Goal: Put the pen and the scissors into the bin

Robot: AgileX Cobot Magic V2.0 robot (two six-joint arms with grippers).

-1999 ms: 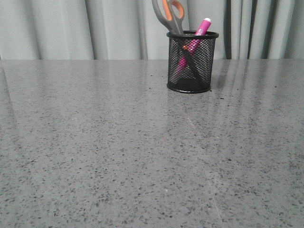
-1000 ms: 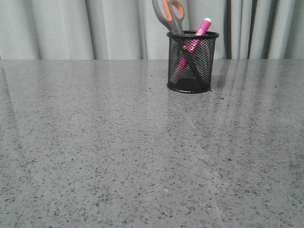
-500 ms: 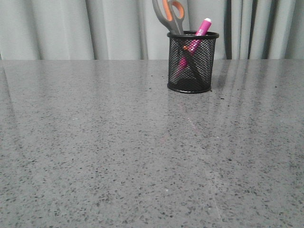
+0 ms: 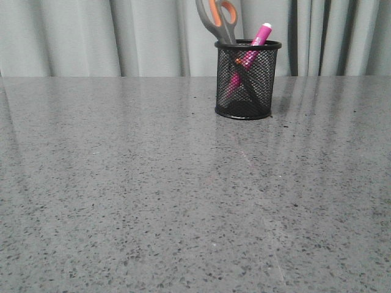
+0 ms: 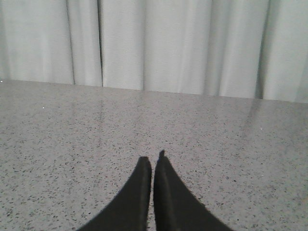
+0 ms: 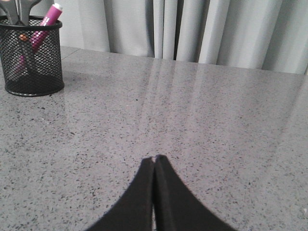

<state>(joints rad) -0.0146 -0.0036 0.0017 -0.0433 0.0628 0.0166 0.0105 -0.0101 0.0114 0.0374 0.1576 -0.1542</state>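
Note:
The black mesh bin [image 4: 247, 79] stands upright at the back of the grey table, right of centre. Inside it the pink pen [image 4: 259, 36] leans with its tip above the rim, and the grey scissors [image 4: 219, 19] stick up with their orange-lined handles on top. The right wrist view also shows the bin [image 6: 32, 57], the pen [image 6: 50, 14] and the scissors [image 6: 18, 8], far from my right gripper [image 6: 155, 158], which is shut on nothing. My left gripper [image 5: 152, 159] is shut and empty over bare table. Neither gripper appears in the front view.
The speckled grey table [image 4: 153, 195] stretches wide in front of the bin. A pale grey curtain [image 4: 91, 36] hangs behind the table's back edge.

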